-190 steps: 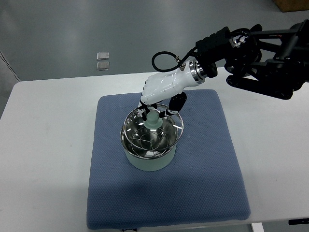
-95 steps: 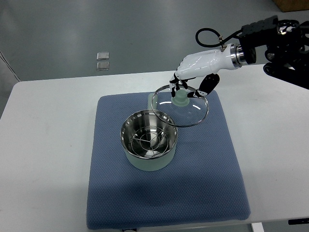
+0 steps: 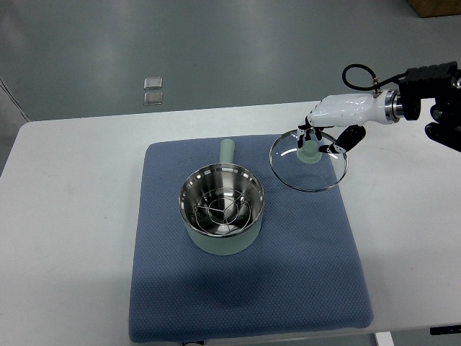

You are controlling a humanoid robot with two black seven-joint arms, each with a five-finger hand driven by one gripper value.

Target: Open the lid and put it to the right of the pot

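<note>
- A lab or test room: a plain white table (image 3: 72,216) left of the right hand (image 3: 338,115).
- Bare grey floor (image 3: 216,50) beyond it.
- Below the hand, a blue mat (image 3: 302,288) as staged work surface.

Blue mat (image 3: 302,267) on white table (image 3: 65,216); grey floor (image 3: 216,50) beyond

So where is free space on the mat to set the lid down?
The blue mat is bare right of the pot, below the glass lid held by the right hand. Its left strip is narrower.
</note>
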